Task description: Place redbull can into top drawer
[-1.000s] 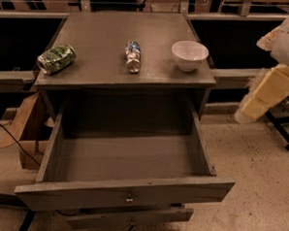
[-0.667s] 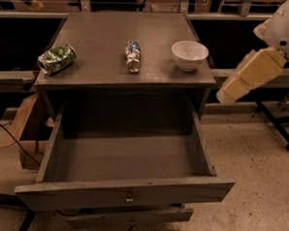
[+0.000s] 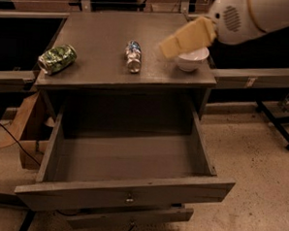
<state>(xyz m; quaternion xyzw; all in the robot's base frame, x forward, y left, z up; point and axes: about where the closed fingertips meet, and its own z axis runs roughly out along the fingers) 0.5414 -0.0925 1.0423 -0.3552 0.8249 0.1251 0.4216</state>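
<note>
Lower drawer front [image 3: 129,216]: narrow grey wood strip, nearest.
Top drawer [image 3: 126,188]: wide, deep grey wooden box, pulled open, small metal knob [image 3: 129,200] centred on the panel.
Cabinet top [image 3: 100,32]: flat matte grey board.
Green can [image 3: 56,59]: fat, patterned, on its side at left.
Redbull can [image 3: 133,55]: slim, blue and silver, lying mid-top, left of the gripper and apart from it.
Bowl [image 3: 192,60]: white, round.
Gripper [image 3: 173,45]: tan, blocky, above the bowl; released or clenched cannot be told.
Earlier it hung right of the cabinet; the can has not moved.
</note>
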